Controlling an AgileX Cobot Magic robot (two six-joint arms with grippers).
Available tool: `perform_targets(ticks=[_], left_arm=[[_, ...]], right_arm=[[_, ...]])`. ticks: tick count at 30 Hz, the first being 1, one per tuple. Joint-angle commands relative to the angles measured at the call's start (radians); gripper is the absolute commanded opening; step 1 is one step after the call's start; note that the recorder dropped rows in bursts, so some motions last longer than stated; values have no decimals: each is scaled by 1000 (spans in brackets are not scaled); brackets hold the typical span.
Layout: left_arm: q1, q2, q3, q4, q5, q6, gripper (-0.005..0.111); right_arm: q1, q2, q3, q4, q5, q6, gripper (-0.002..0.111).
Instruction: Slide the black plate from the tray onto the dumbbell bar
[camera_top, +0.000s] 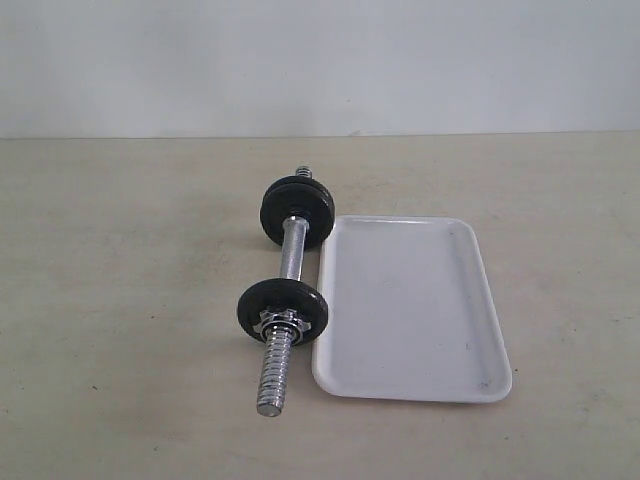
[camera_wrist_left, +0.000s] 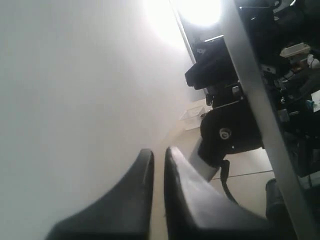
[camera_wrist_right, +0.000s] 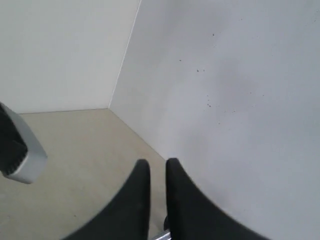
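Tray (camera_top: 480, 300) looks bare, near plate (camera_top: 283, 305) already sits on the bar (camera_top: 293, 250) lying near-to-far along its left side, while left claw (camera_wrist_left: 159, 160) and right claw (camera_wrist_right: 158, 167) are clenched empty, facing walls.

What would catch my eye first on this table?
First, the short chrome steel dumbbell bar lying on the beige table, carrying two round black cast-iron discs, the far disc and the near disc, with a chrome star-shaped nut against the near one. Close on its right in the exterior view lies a white rectangular plastic tray with nothing visible in it.
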Motion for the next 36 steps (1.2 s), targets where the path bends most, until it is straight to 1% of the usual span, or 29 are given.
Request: perform_targets(ticks=[1,5,8,10,11,13,16,19,20,23,24,26,28,30,32,34,36], left_arm=[[2,-2,3,-7,30,-56,5],[2,-2,3,-7,38,-140,5],[2,-2,3,-7,77,-140,5],[2,-2,3,-7,142,-91,5],[2,-2,3,-7,187,-34,5],[2,-14,-1,-30,195,20,5],[2,-73,-1,-62,195,14,5],[2,-158,-1,-30,180,-37,5],[2,-184,-1,-3,154,-75,5],[2,-281,-1,184,86,-207,5],[2,-309,-1,298,63,-279,5],[6,-322,2,467,36,-362,5],[5,-322,8,623,53,-428,5],[5,-322,33,691,66,-458,5],[5,-322,72,729,45,-458,5],[5,-322,126,759,-3,-472,5],[5,-322,192,765,-85,-534,5]], right_arm=[[39,-1,5,11,-6,75,1],[65,-1,5,51,-6,76,1],[75,-1,3,100,-6,-7,1],[80,-11,-7,164,-6,-75,1],[80,-20,-9,189,-6,-98,1],[80,-55,-22,222,-6,-104,1],[80,-129,-35,213,-39,-135,1],[78,-215,-35,195,-108,-151,1],[78,-242,-35,177,-126,-144,1],[78,-300,-35,85,-159,-103,1],[78,-316,-35,37,-162,-72,1],[78,-333,-35,-60,-152,-1,1],[78,-341,-32,-167,-130,70,1],[78,-341,-32,-278,-100,146,1],[78,-341,-18,-376,-96,170,1],[78,-341,8,-432,-118,170,1],[78,-341,46,-468,-176,183,1]])
